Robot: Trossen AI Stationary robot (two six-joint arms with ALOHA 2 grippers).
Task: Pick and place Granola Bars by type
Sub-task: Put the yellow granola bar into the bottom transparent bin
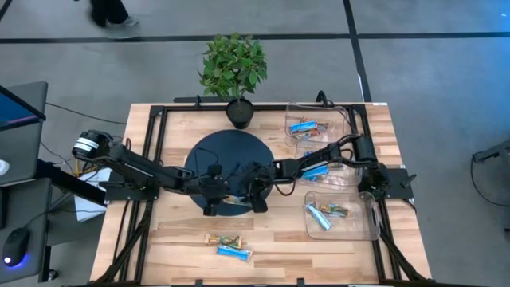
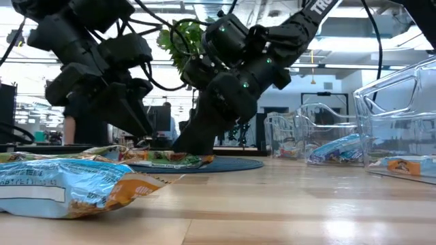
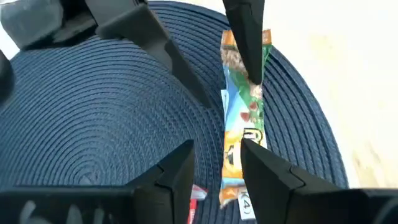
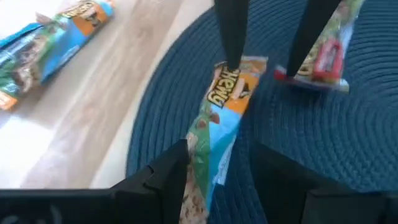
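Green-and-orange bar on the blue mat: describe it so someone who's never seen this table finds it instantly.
Start at the round dark blue woven mat in the table's middle, in front of the potted plant. Near the mat's front edge, both grippers meet over one bar: the left gripper at one end, the right gripper at the other. Its wrapper is green and orange, unlike the red-wrapped bar beside it.

Round dark blue woven mat [image 1: 209,151] sits mid-table on the light wooden table [image 1: 271,239]. Small potted plant [image 1: 233,72] at the far edge. Three clear plastic bins on the right, in a row from far [image 1: 339,119] to near [image 1: 366,227].
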